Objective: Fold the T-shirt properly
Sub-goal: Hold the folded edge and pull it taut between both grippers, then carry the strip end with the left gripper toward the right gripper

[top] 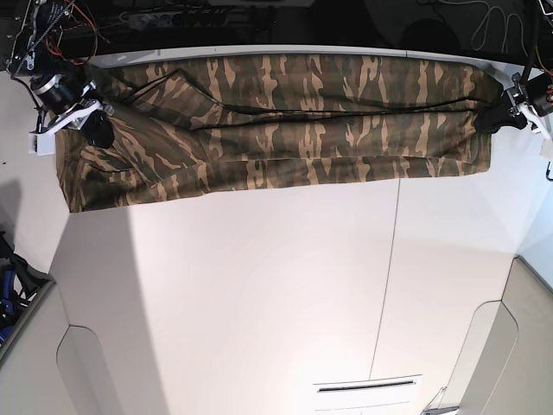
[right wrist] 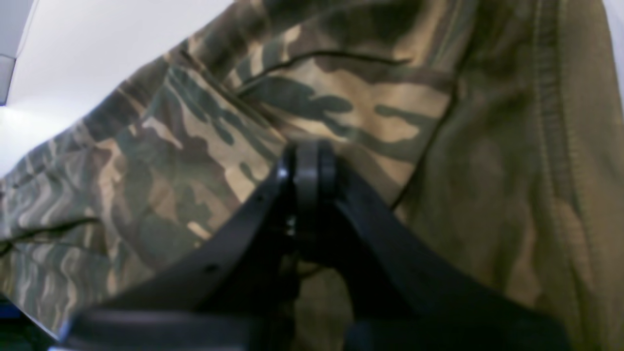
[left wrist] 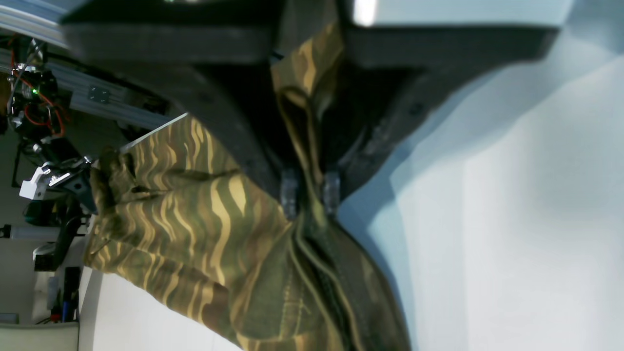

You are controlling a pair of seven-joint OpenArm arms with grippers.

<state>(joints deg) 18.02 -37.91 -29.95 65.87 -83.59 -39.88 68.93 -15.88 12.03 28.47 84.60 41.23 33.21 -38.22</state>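
Note:
The camouflage T-shirt (top: 285, 121) lies stretched in a long band across the far side of the white table (top: 259, 285). My left gripper (top: 499, 117) is at the band's right end in the base view. In the left wrist view its fingertips (left wrist: 310, 195) pinch a bunched fold of the T-shirt (left wrist: 195, 219). My right gripper (top: 97, 128) sits at the band's left end, where the cloth hangs lower. Its black fingers (right wrist: 307, 163) are pressed together against the T-shirt (right wrist: 438, 146), and the cloth gathers toward them. The collar and label are hidden.
An aluminium frame with cables (top: 52, 17) runs behind the table's far edge. A thin seam (top: 389, 277) crosses the tabletop, and a narrow slot (top: 367, 386) lies near the front edge. Rounded grey panels (top: 86, 372) flank the front corners.

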